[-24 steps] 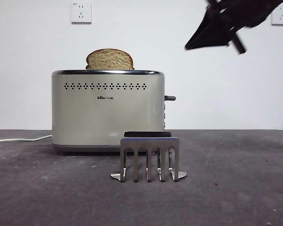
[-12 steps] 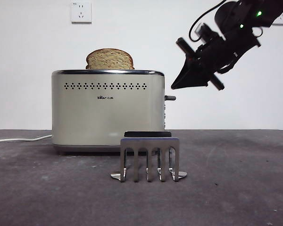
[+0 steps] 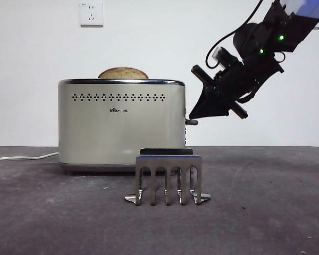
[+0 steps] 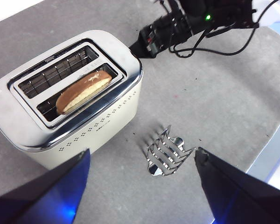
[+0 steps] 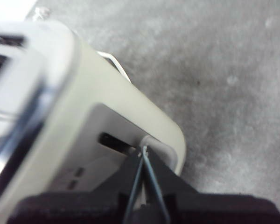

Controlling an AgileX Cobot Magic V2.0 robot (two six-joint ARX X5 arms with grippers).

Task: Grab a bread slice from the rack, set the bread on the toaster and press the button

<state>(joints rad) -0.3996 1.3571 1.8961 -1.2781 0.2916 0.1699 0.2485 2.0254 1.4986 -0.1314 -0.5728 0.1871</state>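
Note:
The slice of bread (image 3: 123, 73) sits low in the front slot of the cream toaster (image 3: 119, 125); only its domed crust shows above the chrome rim. From above, the bread (image 4: 84, 91) fills most of that slot. My right gripper (image 3: 193, 114) is shut, and its tip rests on the button (image 3: 192, 121) at the toaster's right end. Up close, the shut right gripper (image 5: 142, 151) touches the dark button (image 5: 113, 141). The silver rack (image 3: 168, 178) stands empty in front of the toaster. My left gripper (image 4: 141, 156) hangs open high above the rack (image 4: 167, 151).
A white power cord (image 3: 21, 157) runs left from the toaster along the dark table (image 3: 266, 212). Two wall sockets (image 3: 91, 14) are on the white wall behind. The right arm's cables (image 4: 224, 44) hang over the table beyond the toaster.
The right gripper came down from the upper right onto the button. The button moved lower, and the bread sank deeper into the slot.

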